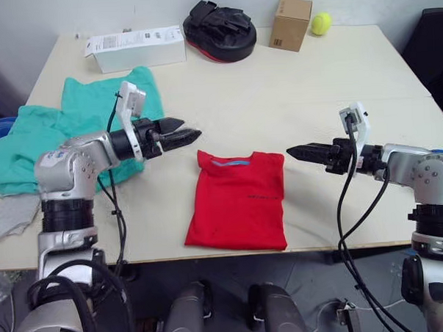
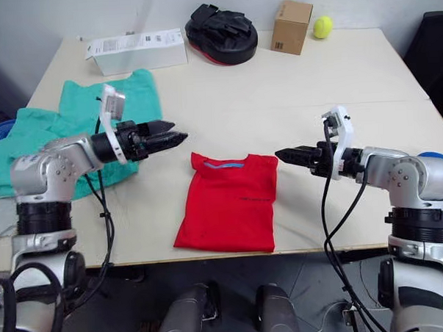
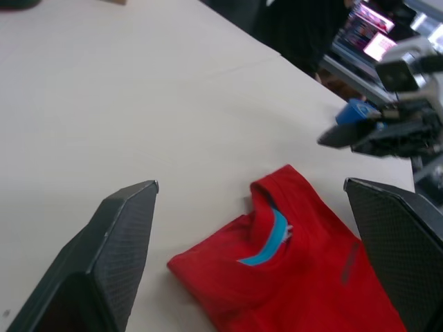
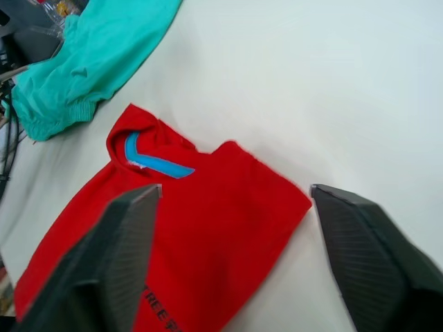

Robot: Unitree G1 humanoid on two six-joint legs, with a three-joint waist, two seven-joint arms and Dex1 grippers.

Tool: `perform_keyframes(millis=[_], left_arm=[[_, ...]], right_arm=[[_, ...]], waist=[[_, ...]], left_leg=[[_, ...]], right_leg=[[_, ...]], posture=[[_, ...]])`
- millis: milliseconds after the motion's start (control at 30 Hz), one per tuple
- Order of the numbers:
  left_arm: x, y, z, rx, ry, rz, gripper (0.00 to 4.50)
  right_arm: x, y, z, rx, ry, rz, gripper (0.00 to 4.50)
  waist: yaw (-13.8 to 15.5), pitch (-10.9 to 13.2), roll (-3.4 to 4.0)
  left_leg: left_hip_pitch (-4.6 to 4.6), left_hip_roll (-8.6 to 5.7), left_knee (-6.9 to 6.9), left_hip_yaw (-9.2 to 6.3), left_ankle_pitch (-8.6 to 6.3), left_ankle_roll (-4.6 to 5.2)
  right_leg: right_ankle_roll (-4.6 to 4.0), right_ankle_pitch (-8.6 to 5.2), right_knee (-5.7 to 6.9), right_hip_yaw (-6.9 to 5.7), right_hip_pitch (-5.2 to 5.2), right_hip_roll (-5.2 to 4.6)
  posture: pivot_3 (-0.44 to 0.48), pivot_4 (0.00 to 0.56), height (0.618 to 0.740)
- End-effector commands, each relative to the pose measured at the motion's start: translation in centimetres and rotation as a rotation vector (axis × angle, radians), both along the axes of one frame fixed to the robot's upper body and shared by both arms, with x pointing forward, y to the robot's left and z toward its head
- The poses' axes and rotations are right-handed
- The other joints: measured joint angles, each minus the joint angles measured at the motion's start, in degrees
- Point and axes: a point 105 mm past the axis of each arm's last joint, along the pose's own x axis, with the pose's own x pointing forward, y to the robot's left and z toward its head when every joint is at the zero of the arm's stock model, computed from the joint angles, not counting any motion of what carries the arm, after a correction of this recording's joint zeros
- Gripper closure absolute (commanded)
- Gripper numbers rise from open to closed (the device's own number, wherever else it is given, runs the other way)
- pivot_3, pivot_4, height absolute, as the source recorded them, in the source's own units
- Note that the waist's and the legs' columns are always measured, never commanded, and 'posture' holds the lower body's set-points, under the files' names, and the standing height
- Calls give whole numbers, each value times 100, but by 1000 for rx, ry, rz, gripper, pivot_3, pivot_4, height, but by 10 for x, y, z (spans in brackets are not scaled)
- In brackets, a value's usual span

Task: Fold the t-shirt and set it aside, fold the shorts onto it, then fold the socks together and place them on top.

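Left eye view: one t-shirt point(image 1: 238, 202), one shorts point(image 1: 43, 130).

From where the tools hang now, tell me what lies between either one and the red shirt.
Nothing visible does. The shirt lies folded near the table's front edge, with only bare tabletop between it and the left tool and the right tool. The shorts lie off to the left, the box at the far edge.
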Motion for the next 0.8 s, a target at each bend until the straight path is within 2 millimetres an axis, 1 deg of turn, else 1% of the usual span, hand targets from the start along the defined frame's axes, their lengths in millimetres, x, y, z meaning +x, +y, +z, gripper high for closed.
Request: perform_keyframes(millis=[33, 67, 100, 167, 233, 267, 333, 400, 433, 533, 567, 600, 700, 800], left_arm=[[-24, -21, -15, 171, -143, -151, 0], [-27, -23, -19, 180, -167, -159, 0], [-29, -25, -25, 192, -183, -171, 187], [-32, -29, -36, 237, -223, -178, 623], [-35, -31, -41, 242, -237, -196, 1245], [-38, -33, -45, 247, -235, -207, 1515], [-42, -36, -52, 250, -225, -219, 2213], [-46, -38, -57, 245, -209, -236, 2815], [-48, -38, -60, 253, -206, -242, 3205], [-47, -39, -79, 299, -187, -230, 4187], [-46, -39, -83, 310, -186, -222, 4443], [-45, -40, -87, 310, -186, -214, 4478], [-43, -41, -93, 298, -173, -193, 4478], [-42, -39, -101, 316, -164, -174, 4478]], right_arm=[[-20, 26, 20, -100, -211, 143, 19], [-28, 37, 15, -134, -233, 197, 19], [-36, 48, 11, -168, -269, 246, 114], [-51, 64, -2, -252, -321, 333, 632], [-58, 69, -11, -315, -373, 375, 1311], [-58, 71, -19, -356, -397, 378, 1621], [-56, 74, -30, -397, -425, 369, 2384], [-52, 77, -36, -401, -431, 347, 3063], [-50, 79, -38, -405, -440, 342, 3482], [-46, 86, -46, -419, -437, 342, 4500], [-45, 88, -49, -424, -435, 342, 4500], [-43, 91, -55, -433, -423, 345, 4500], [-38, 98, -70, -459, -395, 348, 4500], [-27, 95, -78, -470, -375, 288, 4500]], waist=[[4, 0, 0], [5, 0, 0], [6, 0, 0], [10, 0, 0], [14, 0, 0], [15, 0, 0], [21, 0, 0], [21, 0, 0], [23, 0, 0], [16, 0, 0], [16, 0, 0], [16, 0, 0], [13, 0, 0], [12, 0, 0]], left_leg=[[2, 0, -2, 0, -1, -2], [1, 3, -3, 0, -2, -4], [0, 5, -2, 0, -2, -5], [-4, 9, -9, 1, -2, -6], [-2, 7, -9, 4, -8, -13], [-3, 6, -9, 6, -17, -28], [-4, 4, -4, 11, -18, -24], [-6, 2, -1, 11, -18, -23], [-4, 2, -1, 11, -18, -23], [-2, 3, -1, 9, -16, -21], [-1, 3, -1, 9, -14, -18], [-1, 3, -2, 9, -4, -1], [-3, 4, -2, 8, -2, 3], [-2, 5, -1, 8, -2, 3]], right_leg=[[0, 0, 0, 0, 0, 1], [0, 0, -6, 0, -1, 4], [0, 0, -24, 1, -3, 5], [-3, -1, -44, 1, -2, 8], [-2, -1, -46, 6, 0, 6], [-2, -1, -51, 8, 0, 5], [-2, -1, -52, 11, 1, 1], [-2, -1, -52, 12, 2, -1], [-2, -1, -51, 12, 3, -2], [-2, -1, -48, 11, 3, -1], [-2, -1, -49, 11, 3, -1], [-2, -1, -47, 11, 2, -1], [-3, -1, -48, 10, 2, 0], [-2, -1, -45, 10, 2, -1]], posture=[[0, 150, 740], [0, 150, 740], [0, 150, 740], [0, 150, 740], [0, 150, 740], [0, 150, 740], [0, 150, 740], [0, 150, 740], [0, 150, 740], [0, 150, 740], [0, 150, 740], [0, 150, 740], [0, 150, 740], [0, 150, 740]])
